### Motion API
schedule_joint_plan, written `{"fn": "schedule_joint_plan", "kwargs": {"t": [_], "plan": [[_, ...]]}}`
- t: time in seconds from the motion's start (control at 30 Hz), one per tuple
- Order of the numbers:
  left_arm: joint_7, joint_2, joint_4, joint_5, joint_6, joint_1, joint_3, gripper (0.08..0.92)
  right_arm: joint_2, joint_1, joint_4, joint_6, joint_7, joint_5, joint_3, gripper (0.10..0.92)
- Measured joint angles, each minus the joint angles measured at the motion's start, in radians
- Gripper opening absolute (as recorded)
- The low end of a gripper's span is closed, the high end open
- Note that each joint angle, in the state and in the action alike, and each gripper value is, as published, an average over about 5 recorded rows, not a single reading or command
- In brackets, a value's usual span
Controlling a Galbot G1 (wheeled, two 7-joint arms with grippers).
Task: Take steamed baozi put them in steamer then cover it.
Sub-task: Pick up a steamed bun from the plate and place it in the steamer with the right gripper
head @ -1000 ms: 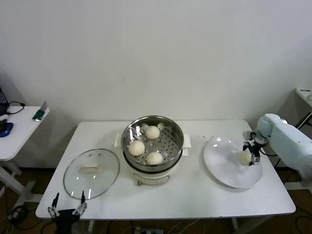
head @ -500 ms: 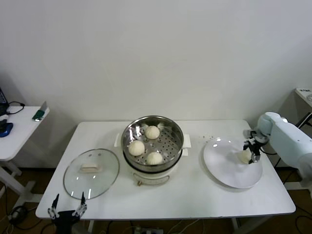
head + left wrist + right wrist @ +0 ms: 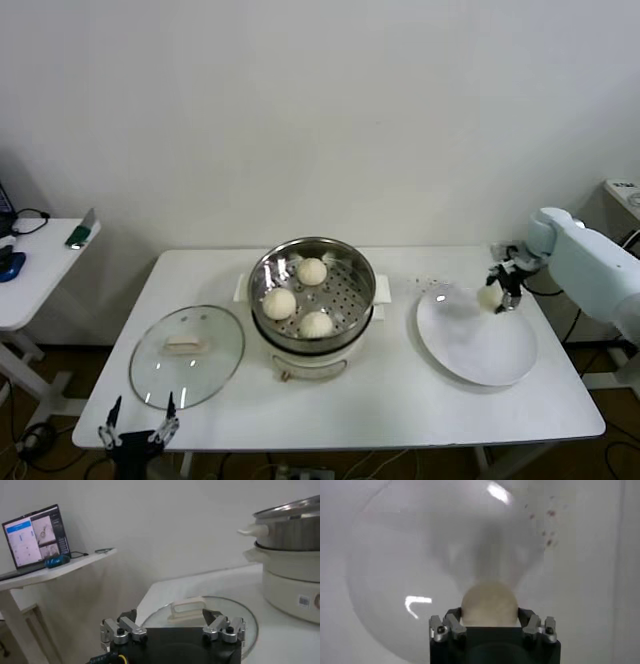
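A white worktop [image 3: 400, 400] holds, from robot's left to right, the cover [image 3: 187, 352], the steamer [image 3: 312, 290] and a white plate [image 3: 478, 345]. Three steamed baozi [image 3: 298, 298] sit in the steamer basket on its perforated floor. The 4th bun [image 3: 488, 296] is clamped in the right hand [image 3: 500, 290], fingers closed on both its sides, lifted clear above the plate's far edge; the wrist view shows the plate below w/ a gap under the bun. The left hand [image 3: 138, 432] hangs parked near the worktop's front-left corner, just beside the cover, fingers spread & holding nothing. Step in hand, by judgement: carry the last bun across to the steamer. To do it well, the arm should keep the bun high enough to clear the steel rim, grip lightly so the soft dough isn't squashed, and aim for the bare right part of the basket, apart from the other three, before letting go. The cover lies flat, handle up, not yet placed.
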Motion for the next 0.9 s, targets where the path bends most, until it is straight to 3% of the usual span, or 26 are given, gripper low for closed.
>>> {"fn": "schedule_joint_plan", "kwargs": {"t": [0.6,0.9], "plan": [[0.028,0.015,-0.033,-0.012,-0.018,0.008,0.048,0.823,0.195,0.485,0.252,-0.2,0.086,0.691,-0.541,0.738],[0.031,0.022,-0.031,-0.015,-0.035,0.017,0.071,0.823,0.303,0.596,0.393,-0.271,0.156,0.913,-0.732,0.738]]}}
